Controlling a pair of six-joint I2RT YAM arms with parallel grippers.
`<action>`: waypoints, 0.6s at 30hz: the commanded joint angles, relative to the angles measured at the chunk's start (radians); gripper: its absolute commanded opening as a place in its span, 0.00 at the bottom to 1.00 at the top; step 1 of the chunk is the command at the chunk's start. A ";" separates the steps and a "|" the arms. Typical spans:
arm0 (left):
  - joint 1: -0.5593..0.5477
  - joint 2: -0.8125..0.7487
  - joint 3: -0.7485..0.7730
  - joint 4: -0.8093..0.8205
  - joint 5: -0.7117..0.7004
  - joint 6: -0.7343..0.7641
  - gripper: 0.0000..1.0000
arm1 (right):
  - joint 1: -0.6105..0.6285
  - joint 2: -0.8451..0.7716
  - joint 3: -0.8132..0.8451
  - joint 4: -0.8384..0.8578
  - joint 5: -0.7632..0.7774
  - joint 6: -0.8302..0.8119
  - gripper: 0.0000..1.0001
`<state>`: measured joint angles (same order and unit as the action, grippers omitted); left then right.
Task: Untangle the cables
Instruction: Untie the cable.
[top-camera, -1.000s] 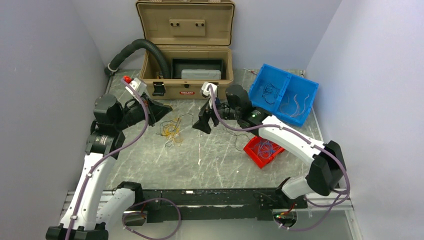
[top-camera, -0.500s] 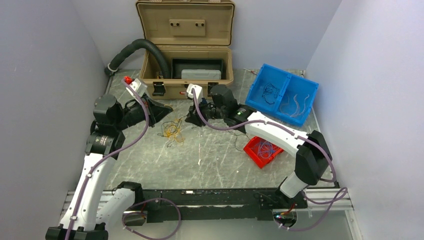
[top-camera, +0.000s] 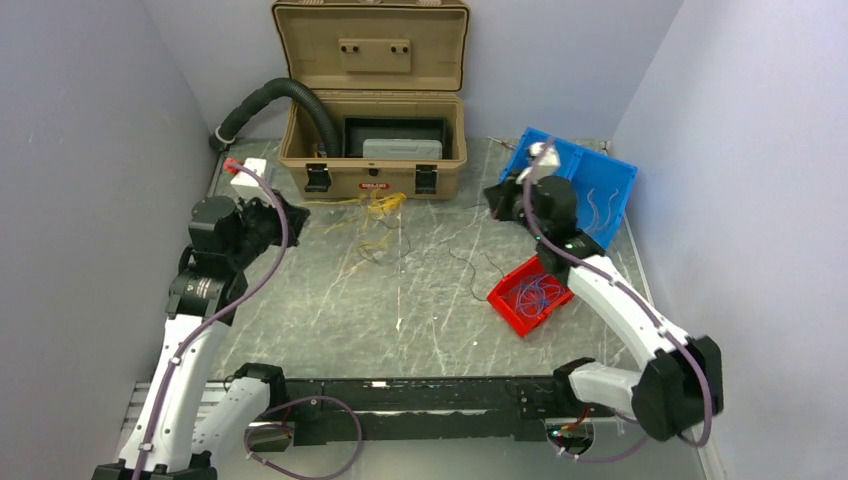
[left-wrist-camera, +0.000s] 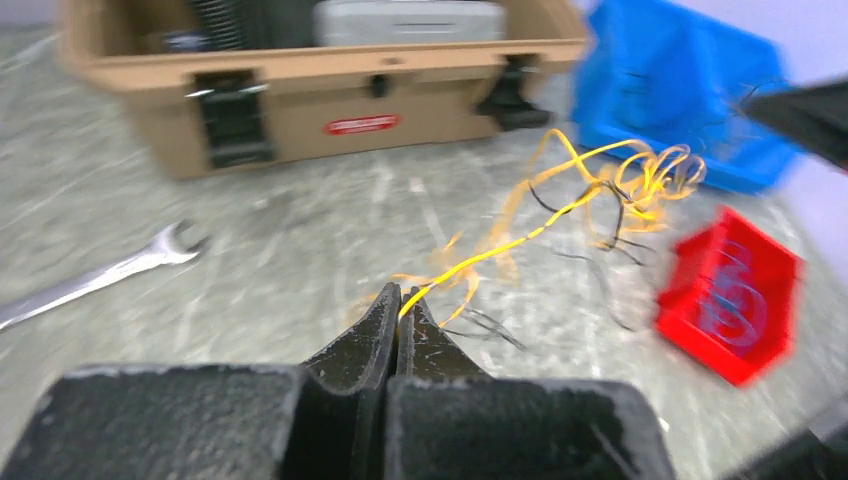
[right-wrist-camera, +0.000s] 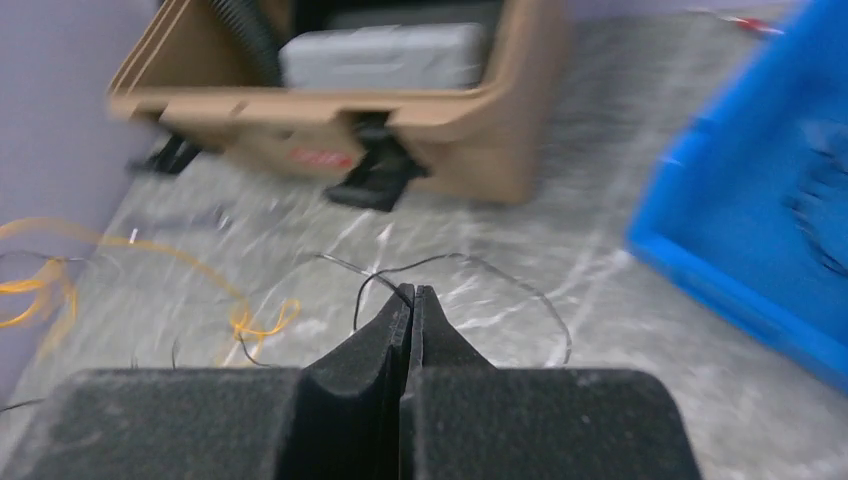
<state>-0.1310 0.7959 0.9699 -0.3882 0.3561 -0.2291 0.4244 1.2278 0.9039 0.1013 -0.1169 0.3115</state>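
Out front of the case (top-camera: 350, 182), the tangle (top-camera: 372, 212) is strung left-to-right between both hands, nearer the left hand (left-wrist-camera: 400, 305), which is clamped shut on a yellow cable (left-wrist-camera: 520, 237). Right hand (right-wrist-camera: 411, 298) looks pinched shut on a black cable (right-wrist-camera: 470, 258), so pulling apart seems called for. Both pinches are only shown by wrist views.

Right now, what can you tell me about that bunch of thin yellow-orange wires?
The bunch of thin yellow-orange wires is a loose tangle of loops and curls, with a few thin black wires caught in it. It hangs just in front of the open tan case. One strand runs straight to the left gripper, whose fingers are shut on it. Much of the bunch hangs lifted above the grey table.
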 joint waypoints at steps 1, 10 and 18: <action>0.049 -0.041 0.032 -0.087 -0.406 -0.052 0.00 | -0.139 -0.132 -0.070 -0.109 0.255 0.307 0.00; 0.094 -0.057 0.030 -0.099 -0.491 -0.098 0.00 | -0.286 -0.229 -0.158 -0.108 0.128 0.339 0.00; 0.094 -0.057 -0.034 0.090 -0.035 -0.042 0.00 | -0.248 -0.174 0.004 -0.138 -0.213 0.174 0.00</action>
<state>-0.0387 0.7391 0.9413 -0.4149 0.0975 -0.2993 0.1440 1.0355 0.7715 -0.0380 -0.1463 0.5812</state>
